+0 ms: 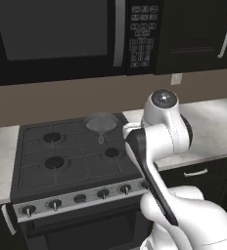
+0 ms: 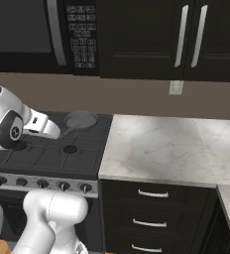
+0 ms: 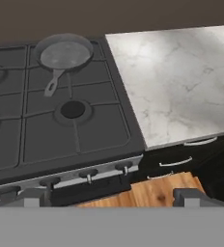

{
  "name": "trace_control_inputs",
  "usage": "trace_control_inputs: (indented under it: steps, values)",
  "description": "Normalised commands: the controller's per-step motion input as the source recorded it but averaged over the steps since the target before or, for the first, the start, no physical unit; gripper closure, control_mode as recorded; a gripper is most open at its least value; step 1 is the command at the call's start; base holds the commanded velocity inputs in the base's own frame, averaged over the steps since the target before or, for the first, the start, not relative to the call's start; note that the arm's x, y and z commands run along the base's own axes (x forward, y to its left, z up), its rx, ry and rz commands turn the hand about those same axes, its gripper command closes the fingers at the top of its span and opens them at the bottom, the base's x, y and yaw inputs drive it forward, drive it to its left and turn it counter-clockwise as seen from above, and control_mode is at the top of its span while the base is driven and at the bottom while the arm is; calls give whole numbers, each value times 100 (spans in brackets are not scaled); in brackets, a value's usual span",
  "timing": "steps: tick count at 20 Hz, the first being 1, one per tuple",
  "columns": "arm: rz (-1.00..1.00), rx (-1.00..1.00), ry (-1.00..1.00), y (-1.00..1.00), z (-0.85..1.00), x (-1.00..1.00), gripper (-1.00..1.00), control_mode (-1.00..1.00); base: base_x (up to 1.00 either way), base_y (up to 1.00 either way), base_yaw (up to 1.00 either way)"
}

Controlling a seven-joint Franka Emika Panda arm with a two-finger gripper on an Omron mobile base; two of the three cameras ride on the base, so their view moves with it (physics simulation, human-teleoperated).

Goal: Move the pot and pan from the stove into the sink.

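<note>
**Open gripper hovers off the stove's front, pan at the back**

The gripper [image 3: 112, 198] hangs nearest, fingers spread wide and empty, off the stove's [image 3: 17, 140] front edge. The pan [image 3: 65, 52] sits ahead of it on the stove's rear right burner, thin handle pointing toward the front edge, roughly back at the gripper.

grey pan [image 3: 64, 53], black stove [image 3: 46, 116], white grey-veined marble counter [image 3: 176, 82]
</note>
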Motion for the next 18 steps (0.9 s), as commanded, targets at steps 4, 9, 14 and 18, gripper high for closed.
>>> trace_control_inputs:
  steps: [4, 9, 14, 18]
  values:
    - [0, 0, 0, 27, -35, 38, -100, -100, 0, 0, 0]
    - [-2, 0, 0, 39, -41, 43, -100, -100, 0, 0, 0]
    - [-2, 0, -1, 41, -37, 48, -100, -100, 0, 0, 0]
    - [-3, 0, -2, 34, -29, 53, -100, -100, 0, 0, 0]
